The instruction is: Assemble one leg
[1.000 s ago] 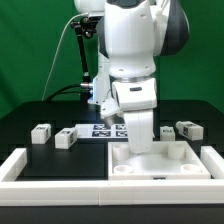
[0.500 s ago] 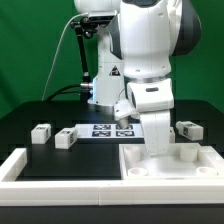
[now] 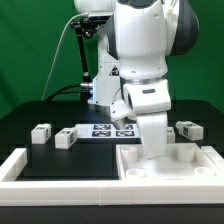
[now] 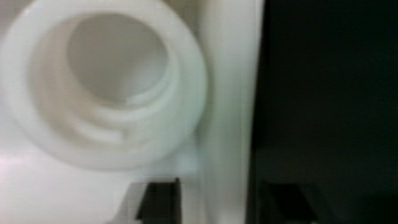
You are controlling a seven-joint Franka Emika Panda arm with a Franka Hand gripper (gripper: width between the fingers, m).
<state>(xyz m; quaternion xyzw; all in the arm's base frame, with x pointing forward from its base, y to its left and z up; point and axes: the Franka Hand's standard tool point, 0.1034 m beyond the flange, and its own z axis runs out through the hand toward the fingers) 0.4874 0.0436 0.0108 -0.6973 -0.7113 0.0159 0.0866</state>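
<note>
The large white tray-like part (image 3: pixel 190 168) lies at the front on the exterior view's right. My arm stands over its far edge, and the wrist (image 3: pixel 152 125) hides the gripper in that view. In the wrist view my gripper (image 4: pixel 228 205) has one dark fingertip (image 4: pixel 164 203) on each side of the part's raised rim (image 4: pixel 228 120), opening from it, beside a round socket (image 4: pixel 107 85). Small white tagged legs lie on the black table: two on the exterior view's left (image 3: pixel 40 132) (image 3: pixel 66 138) and one on the right (image 3: pixel 188 129).
The marker board (image 3: pixel 98 131) lies flat behind the tray-like part. A low white wall (image 3: pixel 30 165) runs along the table's front and left. Another small tagged block (image 3: pixel 123 126) sits half hidden behind my arm.
My arm has swung to the exterior view's right, and the tray-like part has shifted right with it. In the last half second the wrist barely moved.
</note>
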